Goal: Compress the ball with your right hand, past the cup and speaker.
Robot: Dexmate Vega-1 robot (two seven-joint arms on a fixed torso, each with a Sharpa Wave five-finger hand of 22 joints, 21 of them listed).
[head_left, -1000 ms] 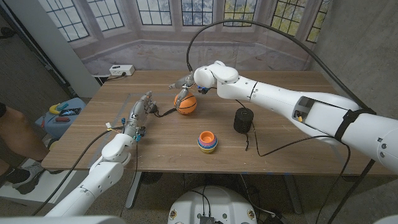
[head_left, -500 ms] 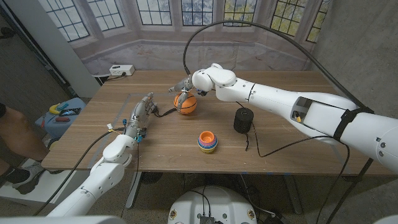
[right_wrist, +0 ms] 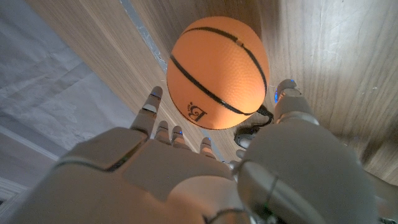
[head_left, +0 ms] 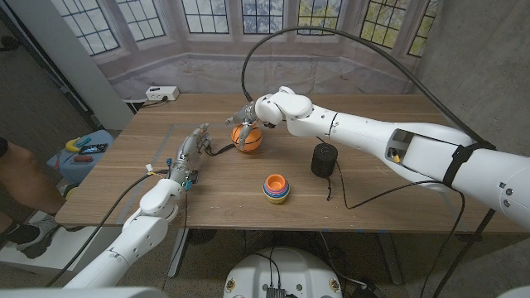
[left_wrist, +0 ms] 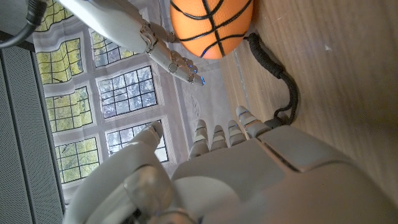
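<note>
The robot's right hand (head_left: 245, 115) hovers over an orange mini basketball (head_left: 248, 137) on the far side of the wooden tabletop (head_left: 373, 178), fingers (right_wrist: 153, 107) spread around the ball's upper half but gripping nothing. The ball sits beyond a stack of colourful nesting cups (head_left: 277, 188) and a small black cylindrical speaker (head_left: 324, 160) with a trailing cable. Near the tabletop's left edge, the left hand (head_left: 189, 151) holds nothing, fingers extended and slightly apart.

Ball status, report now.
Right hand open, fingers spread above ball, no grip visible. Left hand open, beside it. Cup and speaker nearer, clear.
</note>
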